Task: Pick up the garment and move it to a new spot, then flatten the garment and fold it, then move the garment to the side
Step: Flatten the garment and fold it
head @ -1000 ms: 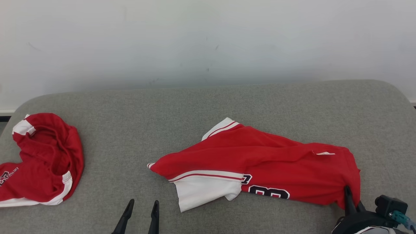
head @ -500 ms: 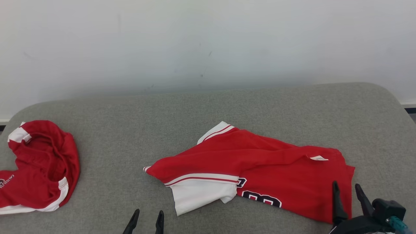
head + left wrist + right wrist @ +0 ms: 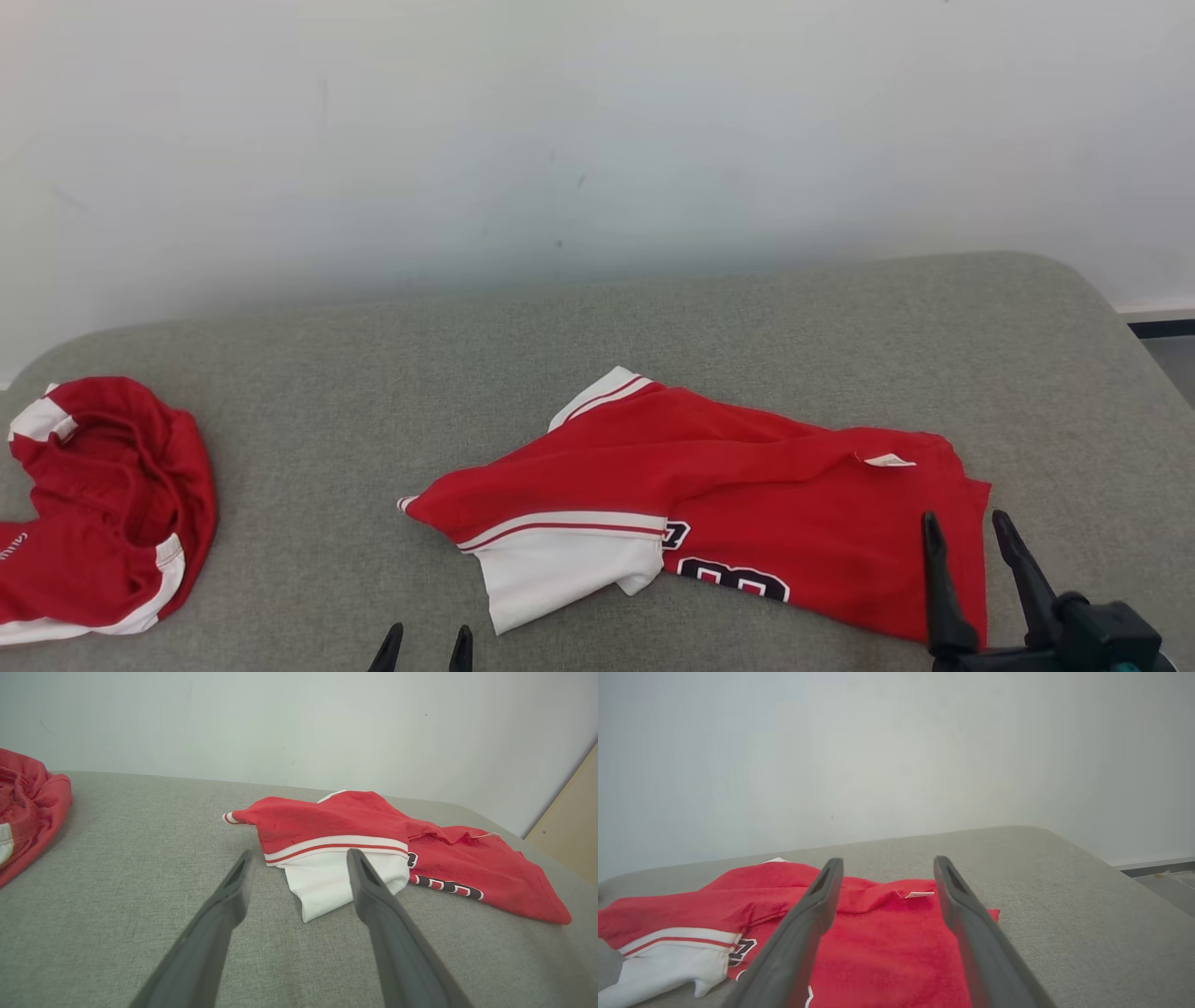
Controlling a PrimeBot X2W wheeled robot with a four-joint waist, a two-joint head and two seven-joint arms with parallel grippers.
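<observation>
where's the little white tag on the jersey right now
In the head view the white tag sits at the upper right edge of the red jersey on the grey padded surface, just beyond the open right gripper.

Seemingly a bare test room: grey fabric bench (image 3: 373, 392) under the jaws, blank white wall (image 3: 597, 140) beyond them.

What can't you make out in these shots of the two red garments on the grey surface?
Head view: the dark number on the middle jersey is partly covered by its white sleeve, so it can't be read whole.
Head view: the other red garment runs off the left edge, cutting its lettering short.
Head and right wrist views: the white tag is too small to read.
</observation>
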